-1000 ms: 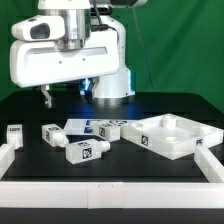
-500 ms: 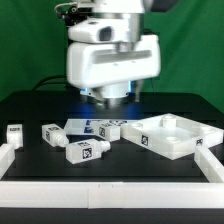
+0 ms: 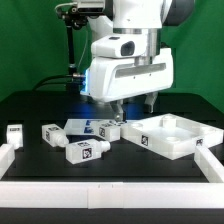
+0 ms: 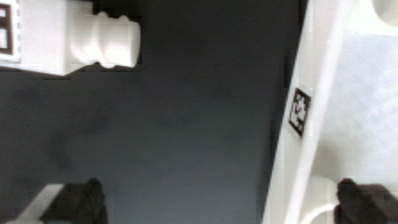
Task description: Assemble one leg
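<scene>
Exterior view, entries listed from that view's left to its right.

1. First leg (image 3: 14, 132): lies on the worktop (image 3: 40, 108), just beside the white rail (image 3: 6, 152). Position unchanged over the last second.
2. Second leg (image 3: 50, 134) and third leg (image 3: 84, 151): they lie near one another, well apart from the claw. Neither has moved.
3. Marker board (image 3: 85, 125): flat on the worktop. Fourth leg (image 3: 110, 130) appears to lie at its right end. It has not moved either.
4. Claw (image 3: 133, 106): the one item that has changed. A second ago it was over the view's left part of the worktop, and half a second ago over the middle. It now hangs above the gap between the fourth leg and the panel.
5. Panel (image 3: 178, 140): rests at the right, unmoved.

Wrist view, supplementary.
- Fingers (image 4: 80, 202): spread wide, with some bare worktop and the panel's tagged edge between them and nothing held.
- Fourth leg (image 4: 103, 40), probably: its ribbed end shows off to one side.
- Panel (image 4: 347, 60): its tagged edge lies on the other side.

Assessment: the sweep reads as an approach to the panel, so the task looks to be at its opening stage, with all four legs loose. The claw is not yet centred on any leg. It likely needs to shift toward the panel before lowering, close to the panel's left rim.
</scene>
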`<state>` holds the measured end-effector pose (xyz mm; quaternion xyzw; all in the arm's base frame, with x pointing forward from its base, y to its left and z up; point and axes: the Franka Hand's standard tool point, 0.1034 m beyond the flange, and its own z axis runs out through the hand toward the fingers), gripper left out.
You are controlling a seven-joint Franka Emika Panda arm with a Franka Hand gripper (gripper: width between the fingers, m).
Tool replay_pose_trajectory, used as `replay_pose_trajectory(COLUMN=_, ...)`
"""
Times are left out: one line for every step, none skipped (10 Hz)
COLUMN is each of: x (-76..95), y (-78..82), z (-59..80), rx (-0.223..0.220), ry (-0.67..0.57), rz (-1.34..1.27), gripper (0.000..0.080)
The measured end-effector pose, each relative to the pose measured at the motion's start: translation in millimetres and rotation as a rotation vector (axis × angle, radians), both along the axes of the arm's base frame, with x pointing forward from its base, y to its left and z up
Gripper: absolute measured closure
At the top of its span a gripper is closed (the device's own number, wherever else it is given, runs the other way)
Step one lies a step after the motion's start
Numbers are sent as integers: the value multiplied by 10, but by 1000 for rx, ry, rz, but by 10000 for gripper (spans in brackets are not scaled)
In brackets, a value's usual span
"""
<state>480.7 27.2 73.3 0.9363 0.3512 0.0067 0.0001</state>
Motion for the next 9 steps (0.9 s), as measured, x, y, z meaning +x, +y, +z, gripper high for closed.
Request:
replay_pose_trajectory(x=-36, y=96, z=-55, rx=3, ry=-8, rz=3, gripper=150)
replay_pose_trajectory(x=-96, y=186, z=-184, rx=8, ry=-18, rz=5, gripper=150)
replay_pose_trajectory(x=-157, y=244, z=-351, rx=13, ry=-11, rz=4, gripper=150)
replay_pose_trajectory(x=-181, y=288, z=-462, rx=16, ry=-6, rz=0, gripper=150)
replay_pose_trajectory(x=-201, y=313, z=-538, rx=17, ry=-3, rz=-2, gripper=150)
replay_pose_trajectory(x=-234, y=322, z=-597, rx=17, ry=8, rz=-14, gripper=150)
replay_pose_trajectory(x=-253, y=378, z=-630, rx=18, ry=16, rz=-92, gripper=150)
replay_pose_trajectory(x=-257, y=414, z=-650, rx=18, ry=14, rz=-122, gripper=150)
replay_pose_trajectory(x=-255, y=399, z=-650, rx=18, ry=14, rz=-104, gripper=150)
